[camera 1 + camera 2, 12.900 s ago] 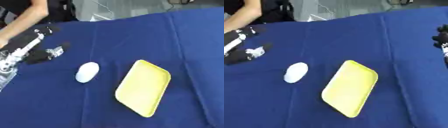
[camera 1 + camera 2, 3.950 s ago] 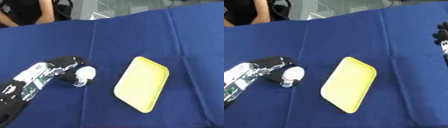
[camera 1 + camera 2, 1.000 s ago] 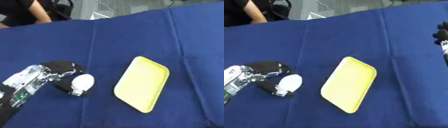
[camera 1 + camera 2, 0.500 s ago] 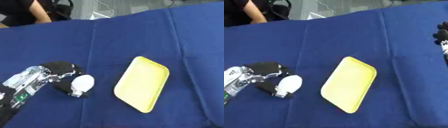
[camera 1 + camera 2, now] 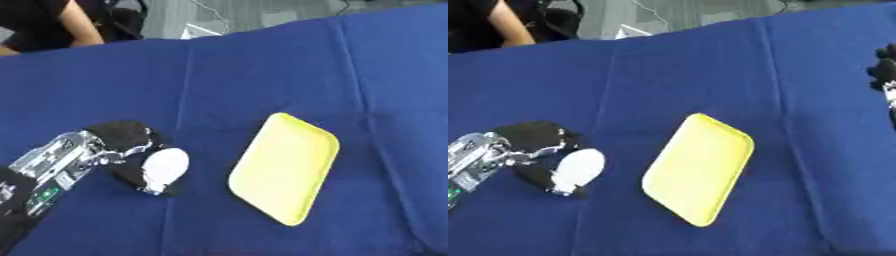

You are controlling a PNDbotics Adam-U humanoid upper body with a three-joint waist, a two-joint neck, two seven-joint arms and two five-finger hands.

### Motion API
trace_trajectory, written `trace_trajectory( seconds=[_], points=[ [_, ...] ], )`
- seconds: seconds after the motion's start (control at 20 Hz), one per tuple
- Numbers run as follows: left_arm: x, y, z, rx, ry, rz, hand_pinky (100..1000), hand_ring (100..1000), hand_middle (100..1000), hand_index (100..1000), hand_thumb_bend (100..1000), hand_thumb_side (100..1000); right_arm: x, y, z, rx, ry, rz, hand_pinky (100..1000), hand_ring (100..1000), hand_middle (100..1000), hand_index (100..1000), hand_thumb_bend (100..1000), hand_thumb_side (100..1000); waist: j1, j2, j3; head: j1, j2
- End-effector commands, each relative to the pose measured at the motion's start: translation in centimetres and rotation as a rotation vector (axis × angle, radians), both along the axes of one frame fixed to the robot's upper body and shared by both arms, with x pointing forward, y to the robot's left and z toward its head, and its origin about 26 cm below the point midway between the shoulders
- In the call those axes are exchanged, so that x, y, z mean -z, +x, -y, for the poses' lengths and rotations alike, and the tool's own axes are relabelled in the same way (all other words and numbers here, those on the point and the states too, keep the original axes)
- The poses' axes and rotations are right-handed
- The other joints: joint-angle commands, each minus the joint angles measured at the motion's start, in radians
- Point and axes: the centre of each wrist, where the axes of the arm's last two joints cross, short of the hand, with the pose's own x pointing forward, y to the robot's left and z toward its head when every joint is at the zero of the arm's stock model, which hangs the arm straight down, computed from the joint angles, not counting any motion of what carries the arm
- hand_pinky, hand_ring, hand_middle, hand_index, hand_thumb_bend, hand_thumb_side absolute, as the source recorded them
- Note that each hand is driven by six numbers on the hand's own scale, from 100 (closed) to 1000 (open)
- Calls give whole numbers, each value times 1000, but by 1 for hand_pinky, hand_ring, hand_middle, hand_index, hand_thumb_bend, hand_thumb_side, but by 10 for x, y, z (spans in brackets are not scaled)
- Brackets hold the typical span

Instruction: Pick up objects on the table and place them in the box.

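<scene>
A white oval object [image 5: 165, 166] sits in my left hand [image 5: 127, 150], whose black fingers curl round it, left of centre over the blue table. My silver left forearm runs off to the lower left. To the object's right, a shallow yellow tray [image 5: 286, 167] lies on the cloth, a short gap away. My right hand [image 5: 884, 70] shows only as dark fingers at the right edge in the right eye view, far from both.
Blue cloth [image 5: 262, 75] covers the whole table, with a fold line running down its right part. A person in dark clothes sits beyond the far left edge. Bare cloth lies around the tray on all sides.
Over the last second my left hand with the white object has stayed almost where it was. Four seconds ago it was higher up and off to the left, not yet holding the object.
</scene>
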Motion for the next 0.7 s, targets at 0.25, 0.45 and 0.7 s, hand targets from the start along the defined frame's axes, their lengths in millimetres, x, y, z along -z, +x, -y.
trace_trajectory(
  seconds=[0.25, 0.45, 0.7],
  points=[
    [-6, 2, -2, -27, 33, 101, 853, 669, 634, 791, 599, 730, -10, 0, 1, -3, -21, 31, 868, 868, 931, 1000, 357, 935, -7, -8, 1, 7, 1],
    [-2, 3, -2, -68, 30, 140, 812, 577, 549, 709, 422, 403, -10, 0, 1, -4, -20, 30, 868, 868, 931, 1000, 357, 935, -8, -8, 1, 7, -1],
    [2, 3, -3, -91, 22, 149, 809, 572, 535, 696, 288, 315, -9, 0, 1, -5, -19, 29, 867, 868, 931, 1000, 355, 935, -8, -8, 1, 8, 0]
  ],
)
